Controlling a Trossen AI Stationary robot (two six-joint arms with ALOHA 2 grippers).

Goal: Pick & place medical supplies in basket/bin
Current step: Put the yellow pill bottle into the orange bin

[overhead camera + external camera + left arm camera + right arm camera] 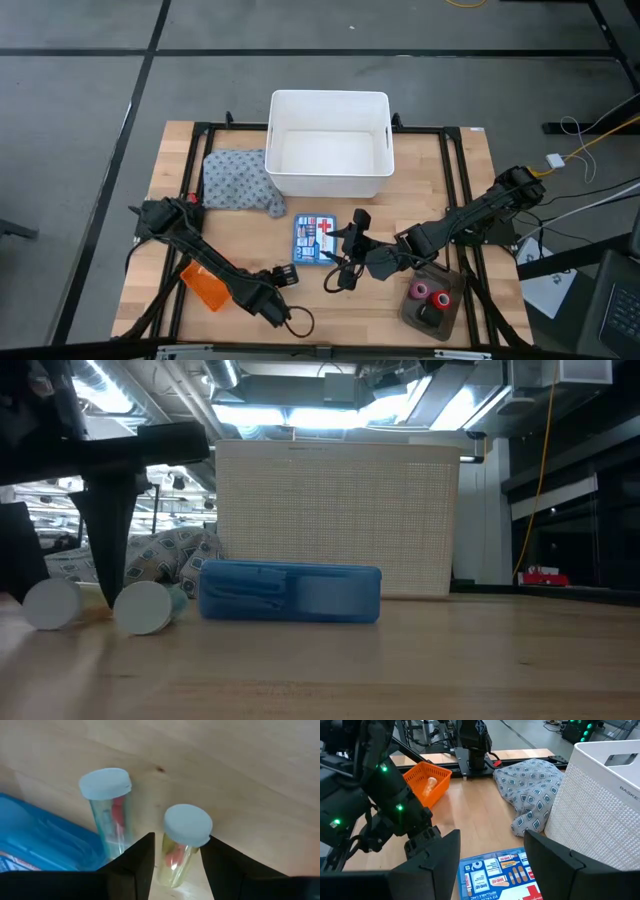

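Two small vials with pale caps, one yellowish and one clear blue-green, lie on the table by the blue first-aid box (35, 840). My left gripper (179, 839) is open and low at the table's near side. Its fingers stand on either side of one vial (181, 847), also seen in the low view (50, 605). The second vial (107, 815) lies beside the box. My right gripper (490, 865) is open and empty, hovering over the box's right end (345, 255). The orange basket (205, 285) holds a yellowish item (427, 784). The grey cloth (235, 180) leans on the white bin (328, 143).
A dark tray (432, 305) at the near right holds pink, red and black tape rolls. The blue first-aid box (315, 238) lies mid-table in front of the bin. Black frame rails run along the table's edges. Bare wood shows between the box and the tray.
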